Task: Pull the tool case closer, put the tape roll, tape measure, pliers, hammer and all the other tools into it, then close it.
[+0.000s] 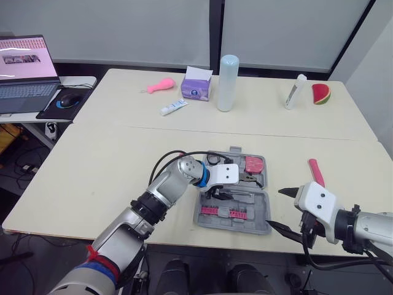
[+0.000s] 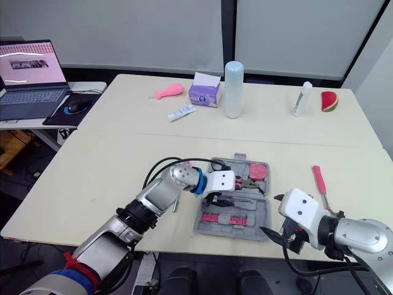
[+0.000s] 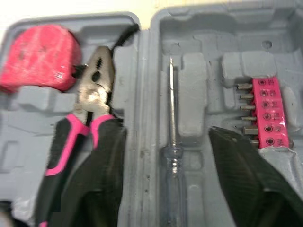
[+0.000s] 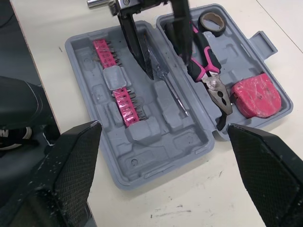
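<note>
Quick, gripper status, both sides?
Left gripper: open, empty, over the case.
Right gripper: open, empty.

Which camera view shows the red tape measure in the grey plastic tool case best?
The right wrist view: the red tape measure lies whole and uncovered in its compartment of the grey plastic tool case. The left wrist view shows it close, beside the pink-handled pliers. The eye views show a small red patch.
</note>
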Motion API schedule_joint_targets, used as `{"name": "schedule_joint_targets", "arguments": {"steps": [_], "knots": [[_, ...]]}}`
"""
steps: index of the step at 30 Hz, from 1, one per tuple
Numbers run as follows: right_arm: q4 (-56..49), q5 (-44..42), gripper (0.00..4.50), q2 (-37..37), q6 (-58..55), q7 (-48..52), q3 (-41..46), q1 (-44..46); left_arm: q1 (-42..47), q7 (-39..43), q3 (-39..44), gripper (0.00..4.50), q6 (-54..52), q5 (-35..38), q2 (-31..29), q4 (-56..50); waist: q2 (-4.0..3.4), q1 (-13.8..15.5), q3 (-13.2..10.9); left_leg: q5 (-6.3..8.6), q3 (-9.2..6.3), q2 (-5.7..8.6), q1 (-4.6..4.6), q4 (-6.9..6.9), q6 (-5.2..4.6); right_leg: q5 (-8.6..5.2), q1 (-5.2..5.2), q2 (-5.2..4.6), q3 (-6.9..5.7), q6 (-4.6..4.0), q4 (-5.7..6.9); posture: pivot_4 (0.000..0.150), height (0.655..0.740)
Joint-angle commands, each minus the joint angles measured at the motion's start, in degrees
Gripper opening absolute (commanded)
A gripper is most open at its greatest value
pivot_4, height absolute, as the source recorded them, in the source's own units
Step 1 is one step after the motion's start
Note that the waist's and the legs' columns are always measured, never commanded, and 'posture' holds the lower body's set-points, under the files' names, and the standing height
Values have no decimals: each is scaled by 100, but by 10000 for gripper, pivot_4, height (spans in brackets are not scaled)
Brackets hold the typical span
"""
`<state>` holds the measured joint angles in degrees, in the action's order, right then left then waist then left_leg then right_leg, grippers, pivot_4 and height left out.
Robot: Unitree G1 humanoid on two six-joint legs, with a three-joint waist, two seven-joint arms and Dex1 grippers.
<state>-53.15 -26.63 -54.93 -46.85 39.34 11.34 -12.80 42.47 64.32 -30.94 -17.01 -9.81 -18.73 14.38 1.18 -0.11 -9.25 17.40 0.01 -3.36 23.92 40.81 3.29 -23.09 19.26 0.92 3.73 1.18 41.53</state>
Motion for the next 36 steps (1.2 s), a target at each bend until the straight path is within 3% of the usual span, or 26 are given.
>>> {"name": "schedule_joint_targets", "arguments": {"steps": [1,7,20,36], "knots": [[-219,-82,45000,53,-16,-52,189,67,129,-105,299,40445,-128,146,-7,-321,0,3,0,0,-1,0,0,0,0,0,0,0,-1,0,0,1500,7002],[-225,-119,45000,130,6,-88,167,115,204,173,504,40445,356,438,-165,-62,0,0,0,-1,0,0,0,0,2,0,0,0,-1,0,0,1500,7002],[-223,-107,45000,104,3,-62,159,104,61,364,186,216,805,265,-101,522,0,2,0,-1,-1,1,0,0,1,0,0,-1,-2,0,-2,1500,7002],[-256,-120,45000,84,-46,-48,163,122,-97,-79,-53,216,1031,-222,103,1330,-2,2,2,3,-5,5,-5,1,-7,0,-10,-1,-1,0,-1,1500,7002]]}}
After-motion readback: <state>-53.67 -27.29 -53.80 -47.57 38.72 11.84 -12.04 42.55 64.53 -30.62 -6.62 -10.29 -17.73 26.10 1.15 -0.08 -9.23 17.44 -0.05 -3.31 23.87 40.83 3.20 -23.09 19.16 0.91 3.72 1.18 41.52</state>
